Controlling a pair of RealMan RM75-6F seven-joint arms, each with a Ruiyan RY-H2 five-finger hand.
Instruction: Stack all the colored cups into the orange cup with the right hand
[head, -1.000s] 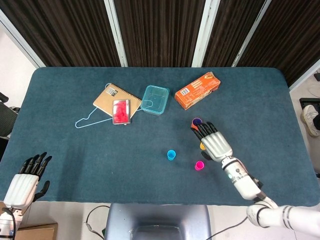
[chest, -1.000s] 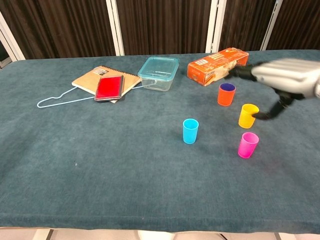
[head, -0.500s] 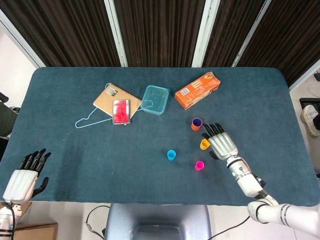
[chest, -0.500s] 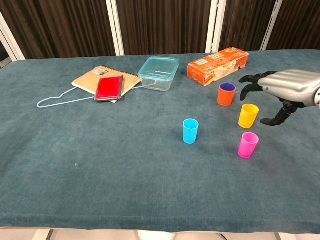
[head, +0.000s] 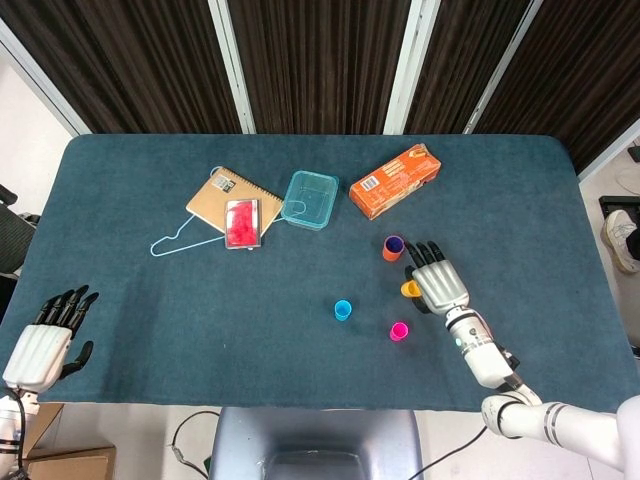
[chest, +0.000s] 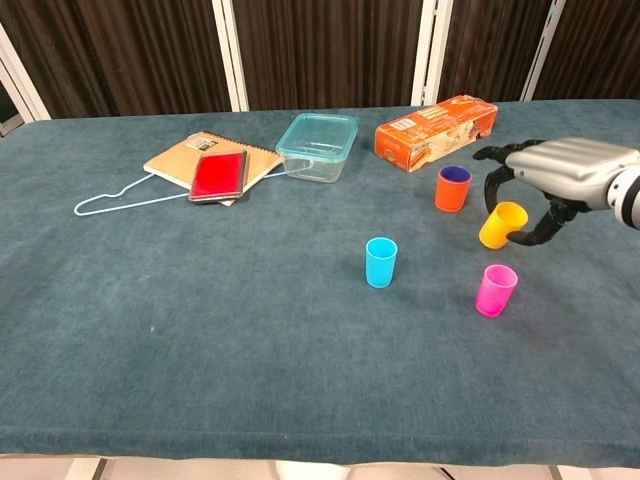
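**Yellow cup is off the table and tilted in your right hand**

Half a second ago the yellow cup (chest: 502, 224) stood upright on the table (chest: 200, 300) with your right hand (chest: 560, 175) hovering just beside it, fingers spread. Now the fingers are curled down around it, the thumb is against its near side, and the cup leans with its mouth tipped toward the hand. In the chest view it looks raised off the cloth, though the head view hides most of it under the hand (head: 437, 285).

That means the first pick is made. The orange cup (chest: 452, 188) stands upright and untouched just to the left of the held cup, so your carry is short. Judging from the lean, you need to bring the yellow cup back toward upright before lowering it, or its rim may catch the orange cup's lip and knock it over.

The blue cup (chest: 381, 262) and the pink cup (chest: 496, 290) have not moved and remain to be stacked. Your left hand (head: 45, 345) rests by the near-left corner, fingers extended, holding nothing.
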